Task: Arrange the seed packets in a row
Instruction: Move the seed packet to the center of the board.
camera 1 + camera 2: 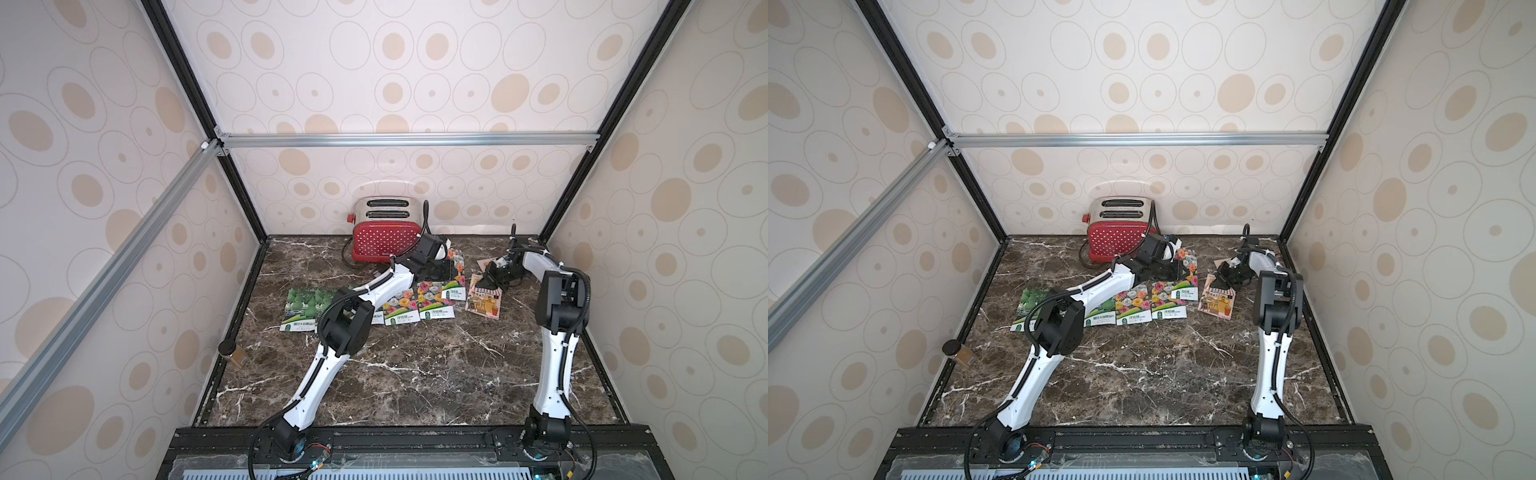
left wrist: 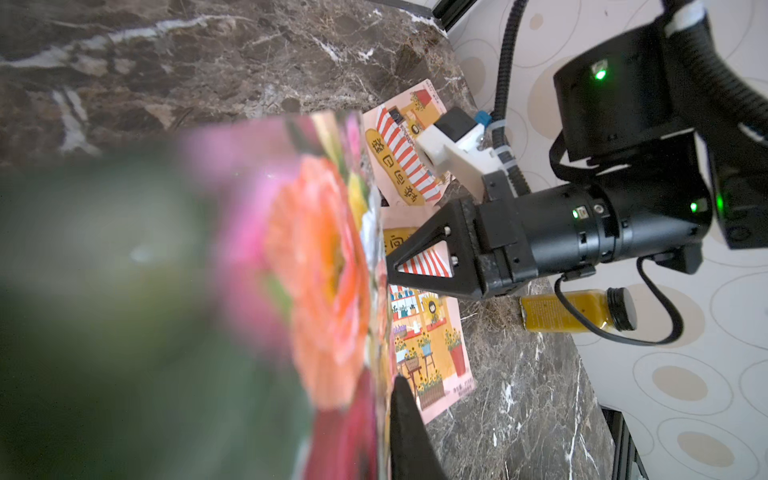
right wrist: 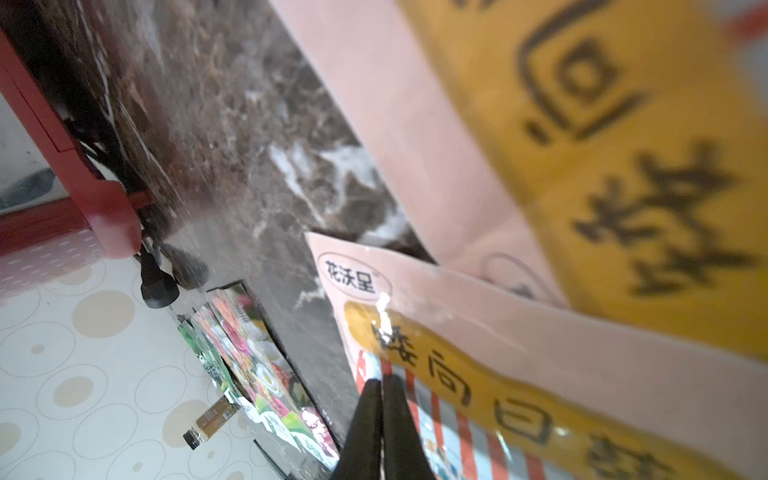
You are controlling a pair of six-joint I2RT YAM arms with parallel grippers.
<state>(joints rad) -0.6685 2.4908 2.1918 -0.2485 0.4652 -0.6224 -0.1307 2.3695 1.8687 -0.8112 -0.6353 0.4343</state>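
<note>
My left gripper is shut on a flower-print seed packet, which fills the left wrist view as a blur beside one black finger. Two more flower packets and a green gourd packet lie in a line; my left arm covers part of a second gourd packet. My right gripper is shut, its tips over the striped awning of a shop-print packet. I cannot tell whether they touch it. Another shop packet lies behind it.
A red dotted toaster stands at the back wall, its cord trailing on the marble table. A dark-lidded jar lies by the left wall. Another yellow jar lies by the wall past my right gripper.
</note>
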